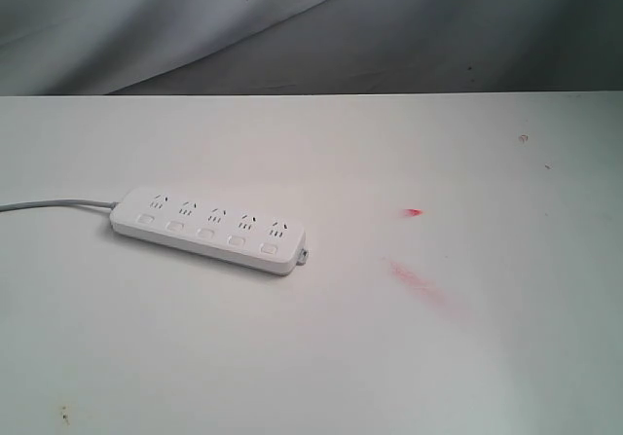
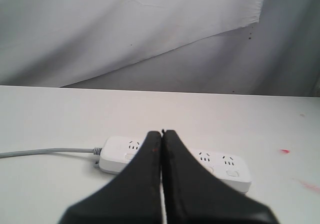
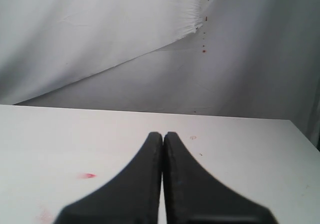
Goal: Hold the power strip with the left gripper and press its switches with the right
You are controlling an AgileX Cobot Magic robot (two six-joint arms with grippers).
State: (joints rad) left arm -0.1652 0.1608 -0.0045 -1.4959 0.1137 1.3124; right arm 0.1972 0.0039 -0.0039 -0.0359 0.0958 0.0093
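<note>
The white power strip (image 1: 207, 228) lies flat on the table, left of centre, its grey cord (image 1: 54, 204) running off to the left. Its five switches (image 1: 205, 233) form a row along the near side. Neither arm shows in the exterior view. In the left wrist view my left gripper (image 2: 161, 133) is shut with nothing held, back from the power strip (image 2: 225, 170), whose middle its jaws hide. My right gripper (image 3: 162, 134) is shut and empty above bare table; the strip is out of that view.
The white table (image 1: 311, 357) carries red smears (image 1: 417, 281) and a red spot (image 1: 413, 212) right of the strip. A grey cloth backdrop (image 1: 292, 26) hangs behind the far table edge.
</note>
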